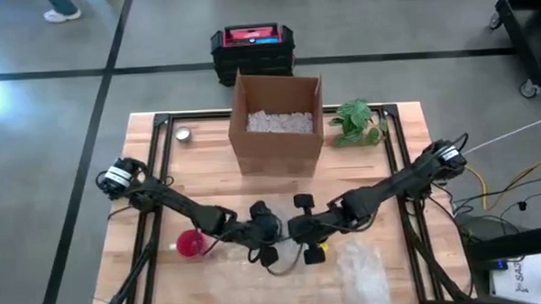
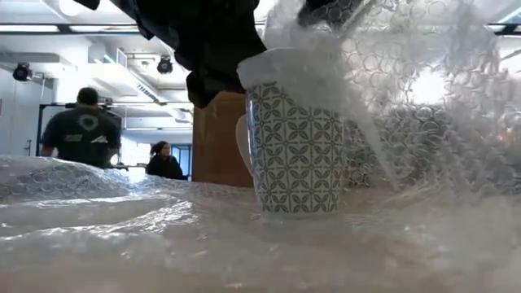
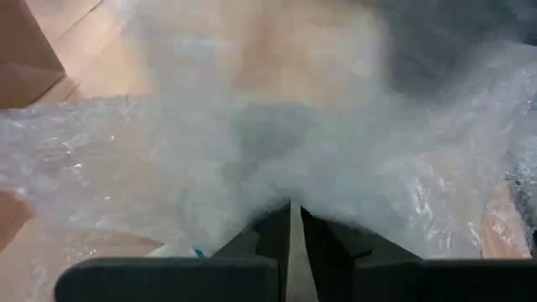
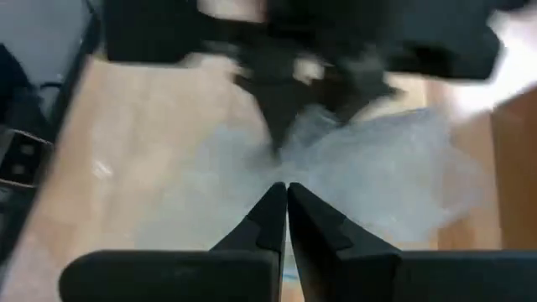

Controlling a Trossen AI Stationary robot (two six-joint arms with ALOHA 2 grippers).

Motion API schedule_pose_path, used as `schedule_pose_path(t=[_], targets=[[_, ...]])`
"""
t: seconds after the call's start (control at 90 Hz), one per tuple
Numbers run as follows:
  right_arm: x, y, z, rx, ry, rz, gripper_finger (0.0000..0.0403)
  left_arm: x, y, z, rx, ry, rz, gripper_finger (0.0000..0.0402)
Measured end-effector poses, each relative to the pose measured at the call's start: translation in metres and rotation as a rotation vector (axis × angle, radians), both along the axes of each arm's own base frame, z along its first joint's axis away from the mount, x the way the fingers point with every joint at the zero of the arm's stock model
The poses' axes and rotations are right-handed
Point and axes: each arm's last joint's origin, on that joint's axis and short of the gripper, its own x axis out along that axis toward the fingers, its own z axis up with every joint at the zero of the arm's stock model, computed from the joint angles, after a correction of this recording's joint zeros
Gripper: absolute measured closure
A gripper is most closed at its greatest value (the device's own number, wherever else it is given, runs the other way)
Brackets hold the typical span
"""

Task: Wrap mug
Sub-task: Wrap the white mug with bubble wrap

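Both grippers pinching bubble wrap [image 2: 423,89]

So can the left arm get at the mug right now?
Probably not: the left gripper has its jaws shut on the bubble wrap, which drapes over the mug, and the right gripper pinches it too.

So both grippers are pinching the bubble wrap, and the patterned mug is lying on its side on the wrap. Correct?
Not quite. The low view shows the patterned mug standing upright on the bubble wrap, not lying on its side. The rest holds: the left gripper and right gripper are each shut on the wrap in their wrist views.
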Motion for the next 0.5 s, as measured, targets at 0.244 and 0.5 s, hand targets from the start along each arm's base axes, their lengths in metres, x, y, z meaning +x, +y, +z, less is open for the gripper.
schedule_pose_path(t=[0.244,0.5], targets=[[0.018,-0.007,-0.050,-0.070,0.110,-0.047,0.0403,-0.001,0.000,0.000,0.011,0.009,0.000,0.0381],[0.023,-0.011,-0.057,-0.081,0.104,-0.059,0.0403,-0.016,-0.002,0.027,-0.032,0.019,-0.061,0.0381]])
